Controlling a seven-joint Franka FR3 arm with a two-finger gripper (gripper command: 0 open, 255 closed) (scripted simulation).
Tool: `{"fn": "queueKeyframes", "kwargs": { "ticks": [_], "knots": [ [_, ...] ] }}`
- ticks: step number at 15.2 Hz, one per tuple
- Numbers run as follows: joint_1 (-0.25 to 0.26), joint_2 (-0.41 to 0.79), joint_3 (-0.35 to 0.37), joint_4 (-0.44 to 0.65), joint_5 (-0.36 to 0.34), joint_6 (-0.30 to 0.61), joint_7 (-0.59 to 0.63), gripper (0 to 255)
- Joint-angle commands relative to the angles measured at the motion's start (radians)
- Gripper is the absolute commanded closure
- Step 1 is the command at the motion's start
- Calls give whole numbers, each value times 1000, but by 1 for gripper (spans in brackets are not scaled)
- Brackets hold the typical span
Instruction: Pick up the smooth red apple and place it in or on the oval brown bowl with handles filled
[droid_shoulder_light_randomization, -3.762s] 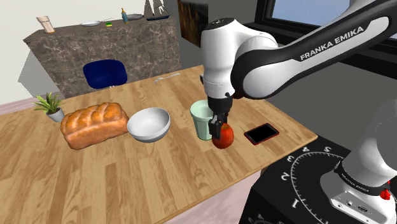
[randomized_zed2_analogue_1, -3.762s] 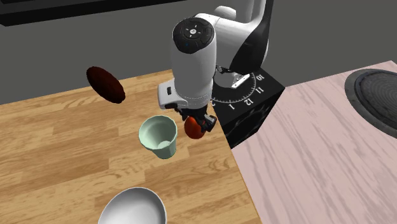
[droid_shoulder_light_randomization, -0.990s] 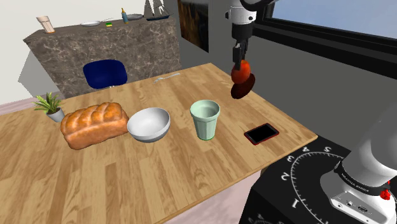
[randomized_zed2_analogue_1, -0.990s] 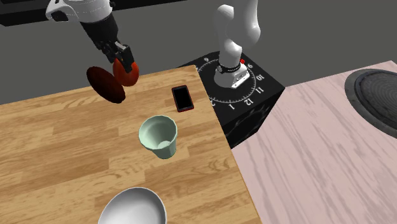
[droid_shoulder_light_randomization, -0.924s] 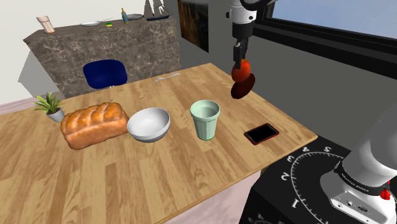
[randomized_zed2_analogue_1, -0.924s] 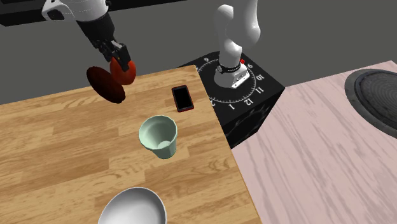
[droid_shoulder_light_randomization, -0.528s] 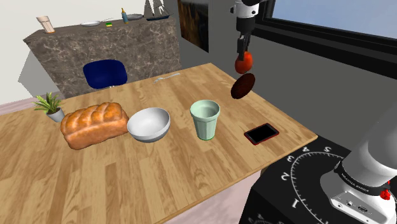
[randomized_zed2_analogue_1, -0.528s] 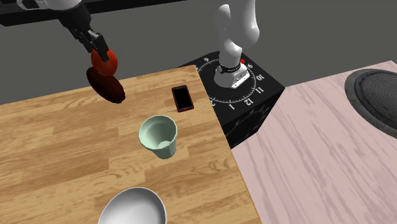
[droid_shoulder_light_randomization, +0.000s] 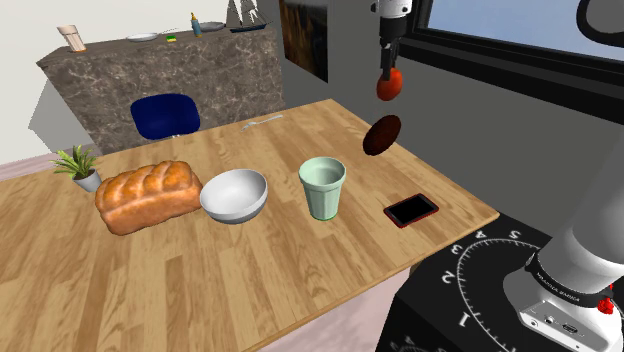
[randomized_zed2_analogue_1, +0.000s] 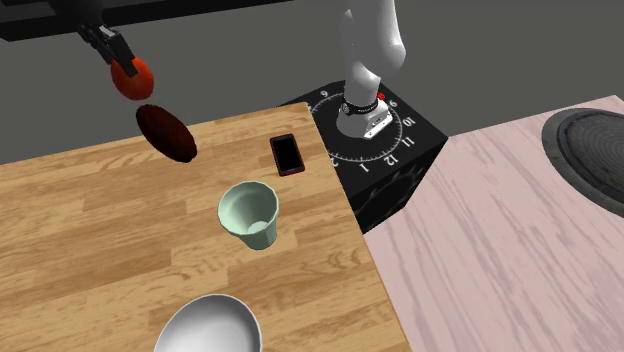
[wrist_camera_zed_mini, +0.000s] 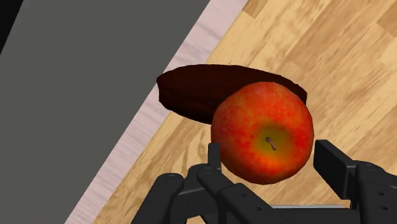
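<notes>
At the shoulder view's upper right, the tool (droid_shoulder_light_randomization: 387, 62) grips the red apple (droid_shoulder_light_randomization: 389, 84), lifted higher than a moment ago above the dark brown bowl (droid_shoulder_light_randomization: 381, 135) (at the worktop (droid_shoulder_light_randomization: 250, 265) edge). The second exterior view's upper left agrees. In the wrist view the apple overlaps the bowl, so lowering likely remains.

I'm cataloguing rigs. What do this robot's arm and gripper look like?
The arm is glossy white with rounded links and dark joints, and a small red mark at its base. The gripper is all black, with two blocky fingers.

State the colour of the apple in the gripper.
Apple: mottled red with a yellow-green patch at its centre; clearest in the wrist view.
</notes>
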Motion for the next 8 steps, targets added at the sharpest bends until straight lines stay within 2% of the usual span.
{"fn": "queueKeyframes", "kwargs": {
  "ticks": [1, 8],
  "knots": [
    [-17, 39, -10, 44, 3, -3, -29, 255],
    [-17, 30, -10, -63, 2, 95, -23, 255]
  ]
}}
